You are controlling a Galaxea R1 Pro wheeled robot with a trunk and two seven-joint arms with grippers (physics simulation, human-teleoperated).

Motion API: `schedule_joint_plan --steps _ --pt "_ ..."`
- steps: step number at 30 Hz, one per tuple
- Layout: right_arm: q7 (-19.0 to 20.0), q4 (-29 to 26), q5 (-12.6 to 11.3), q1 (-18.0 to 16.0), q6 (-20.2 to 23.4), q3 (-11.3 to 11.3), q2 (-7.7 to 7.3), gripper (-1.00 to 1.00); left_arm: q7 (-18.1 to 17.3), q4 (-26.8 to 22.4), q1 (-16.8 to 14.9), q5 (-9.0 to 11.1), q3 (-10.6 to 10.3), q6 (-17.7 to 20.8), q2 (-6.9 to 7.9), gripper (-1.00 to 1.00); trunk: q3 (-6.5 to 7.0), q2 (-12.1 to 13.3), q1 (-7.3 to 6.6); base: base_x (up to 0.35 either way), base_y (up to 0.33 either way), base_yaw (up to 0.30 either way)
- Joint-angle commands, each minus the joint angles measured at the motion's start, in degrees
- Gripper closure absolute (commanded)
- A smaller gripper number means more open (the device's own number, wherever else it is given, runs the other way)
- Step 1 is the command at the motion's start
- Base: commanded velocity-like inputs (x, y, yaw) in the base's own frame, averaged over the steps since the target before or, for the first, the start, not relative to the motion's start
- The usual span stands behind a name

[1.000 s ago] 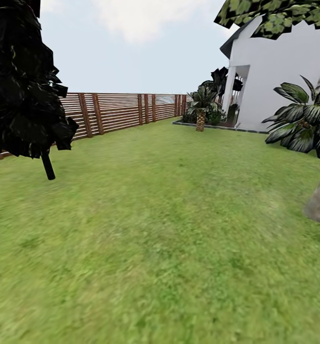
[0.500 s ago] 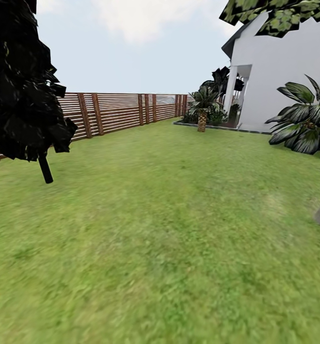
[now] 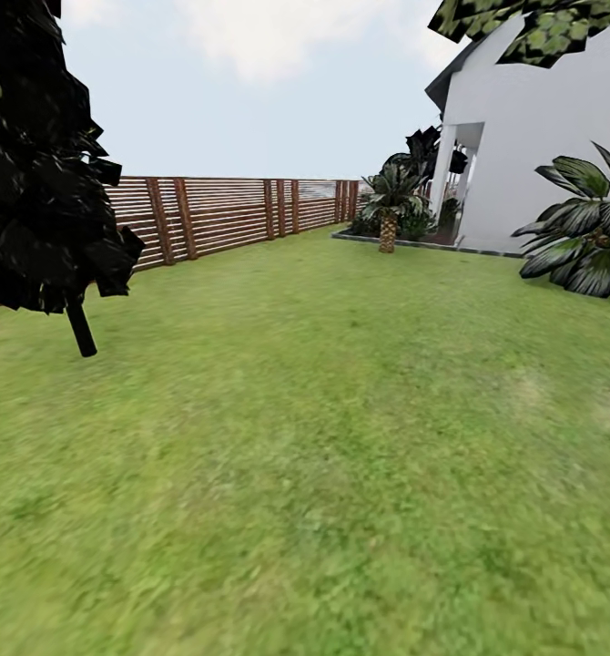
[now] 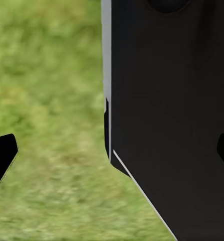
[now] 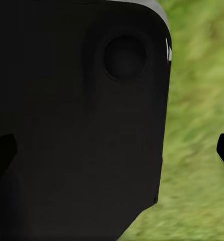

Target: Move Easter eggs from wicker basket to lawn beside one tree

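Where the wrist views look down, the left jaws [image 4: 112, 150] and right jaws [image 5: 112, 145] are seen only as dark fingertips at the frame edges, set wide apart and released, with a black robot body panel [image 4: 167, 100] and blurred grass behind; from the head view, the lawn [image 3: 323, 437] is spread from the foreground; a dark-leaved tree [image 3: 41, 164] is rooted at the left; farther off, a slatted wooden fence [image 3: 223, 214], a short palm [image 3: 389, 205] and a white house [image 3: 533, 146] are seen.
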Motion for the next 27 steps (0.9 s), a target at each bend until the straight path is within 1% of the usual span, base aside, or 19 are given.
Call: schedule_joint_plan --steps 1,7,27 --pt "0.0 -0.01 0.01 -0.02 -0.03 -0.01 0.0 -1.0 0.02 -0.04 0.01 0.0 0.0 -0.02 0.02 -1.0 -0.04 -0.02 0.03 0.324 0.088 0.0" --pt "0.0 -1.5 0.04 -0.02 -0.14 -0.01 -0.02 -1.0 0.0 -0.03 0.01 0.01 0.0 -0.02 0.0 -1.0 -0.04 -0.02 0.03 0.324 0.088 0.0" --pt "0.0 -1.54 0.03 -0.02 -0.07 -0.01 0.03 -1.0 -0.01 -0.03 0.01 0.0 0.0 -0.02 0.01 -1.0 -0.04 -0.02 0.03 0.324 0.088 0.0"
